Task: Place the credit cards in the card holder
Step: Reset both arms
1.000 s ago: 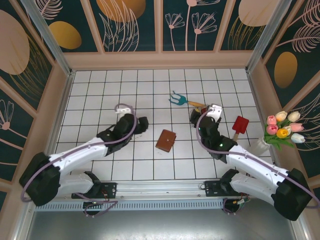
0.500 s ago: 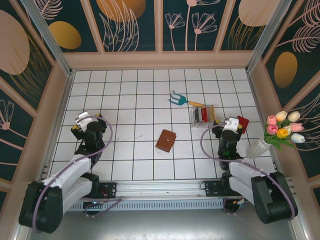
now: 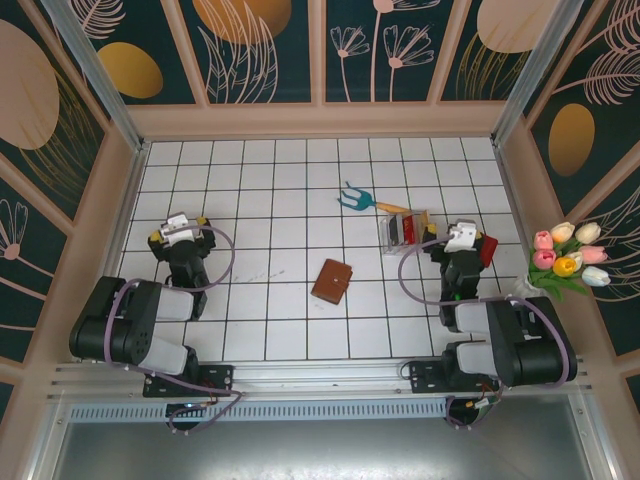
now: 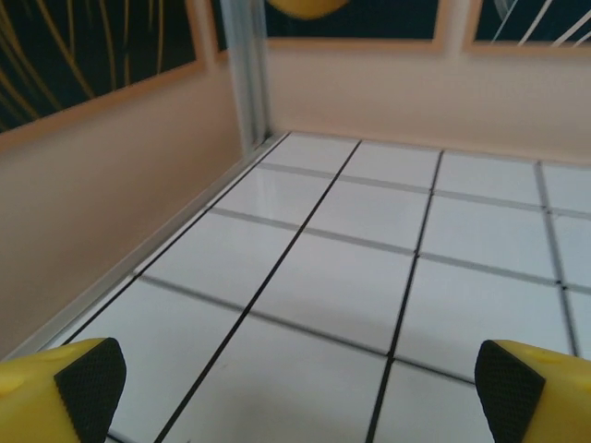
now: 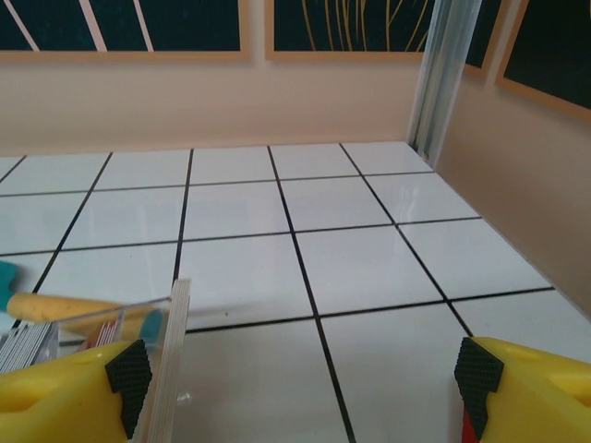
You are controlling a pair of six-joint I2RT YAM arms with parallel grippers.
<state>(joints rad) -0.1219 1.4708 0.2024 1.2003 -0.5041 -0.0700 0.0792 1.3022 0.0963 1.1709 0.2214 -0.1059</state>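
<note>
- Both arms have pulled right back. A second ago they were stretched out over the white tiled desk (image 3: 250,330), the right one at the small clear plastic box (image 3: 390,232). Now they're folded up at the near edge.
- Your left claw (image 4: 300,392) is wide open with nothing in it, over bare tiles by the left wall. Your right claw (image 5: 305,378) is spread open and empty too, just right of the box.
- The reddish-brown leather bifold card holder (image 3: 331,281) hasn't budged. It's lying closed mid-desk, well apart from both claws.
- The red and pale plastic credit cards (image 3: 411,231) are standing in that clear box. You can't see inside the holder, so my guess is the job isn't done.
- The bunch of tulips (image 3: 567,258) is off at the right wall, no bother.
- The blue-headed garden fork (image 3: 365,201) lies just behind the box. Watch it when you reach in.
- A red trowel (image 3: 488,247) pokes out right beside your right wrist, easy to clip.
- The box-to-holder path looks open, but you'll need to open the holder first.
</note>
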